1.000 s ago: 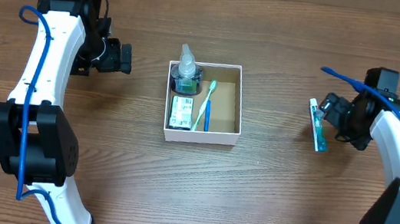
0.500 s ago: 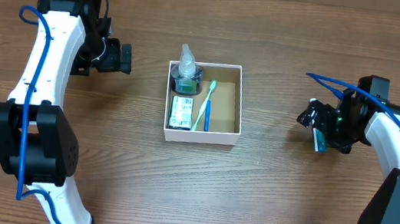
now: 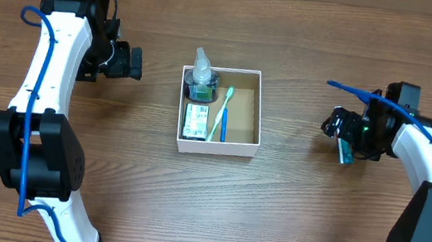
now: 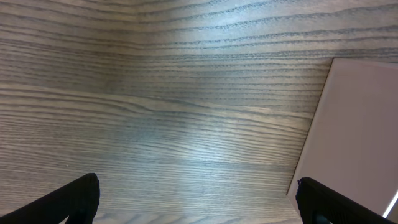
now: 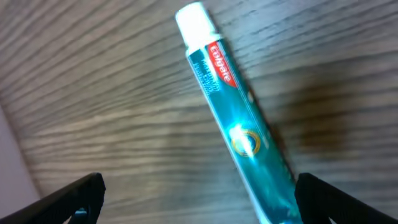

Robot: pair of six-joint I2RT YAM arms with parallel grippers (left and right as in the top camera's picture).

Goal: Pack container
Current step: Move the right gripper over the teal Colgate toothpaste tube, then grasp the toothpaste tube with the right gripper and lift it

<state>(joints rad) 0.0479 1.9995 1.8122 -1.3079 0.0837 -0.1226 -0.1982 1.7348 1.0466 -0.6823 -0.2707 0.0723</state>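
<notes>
The container [image 3: 257,110] is a square white-walled box with a brown floor at the table's middle. It holds a clear bottle [image 3: 201,73], a small green-white packet [image 3: 194,121] and a toothbrush [image 3: 220,115]. Its white wall shows in the left wrist view [image 4: 354,137]. A teal toothpaste tube [image 5: 239,127] with a white cap lies on the table at the right [image 3: 346,151]. My right gripper [image 5: 199,202] is open above it, the tube between the fingers nearer the right one, partly hiding it from overhead [image 3: 347,131]. My left gripper [image 4: 199,199] [image 3: 133,62] is open and empty, left of the container.
The wooden table [image 3: 288,206] carries nothing else. A blue cable [image 3: 354,91] runs along the right arm and another along the left arm [image 3: 35,97].
My right gripper has moved left and down over the toothpaste tube, which was fully visible beside it a second ago. The left arm has not moved.
</notes>
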